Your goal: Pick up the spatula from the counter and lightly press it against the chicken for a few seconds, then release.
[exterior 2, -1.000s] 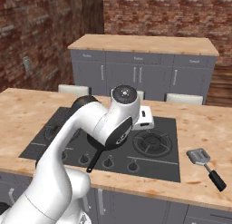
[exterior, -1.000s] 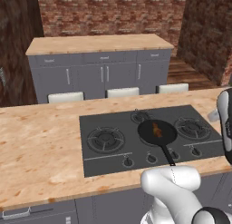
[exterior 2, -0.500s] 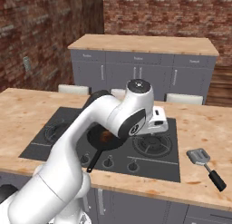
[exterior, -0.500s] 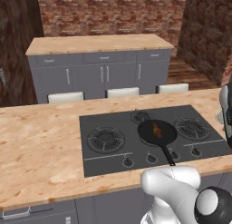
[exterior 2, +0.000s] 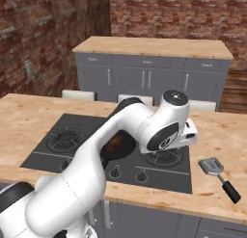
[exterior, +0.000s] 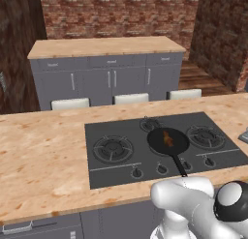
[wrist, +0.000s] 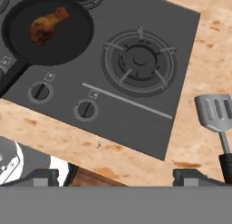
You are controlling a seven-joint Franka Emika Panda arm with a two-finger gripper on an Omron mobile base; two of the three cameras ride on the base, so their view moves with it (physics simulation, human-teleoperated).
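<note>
The spatula (wrist: 216,123) has a grey slotted head and a black handle. It lies flat on the wooden counter right of the cooktop, also seen from the right base (exterior 2: 219,176). A browned chicken drumstick (wrist: 46,24) rests in the black frying pan (wrist: 45,46) on the cooktop's middle burner, and both show from the left base: chicken (exterior: 168,137), pan (exterior: 167,141). My gripper (wrist: 118,178) hovers high over the cooktop's front right part, open, nothing between its fingertips (wrist: 44,177). The spatula lies to the right of it, the pan to the upper left.
The dark cooktop (exterior: 160,153) has several burners and a row of knobs (wrist: 86,109) along its front. My arm's white wrist (exterior 2: 161,126) hangs over the right burner and hides part of the pan. Wooden counter (exterior: 43,156) runs left and right; grey cabinets (exterior: 111,78) stand behind.
The arm has swung to the right across the cooktop, carrying the hand from above the pan to above the right burner, nearer the spatula. Pan, chicken and spatula have stayed put.
</note>
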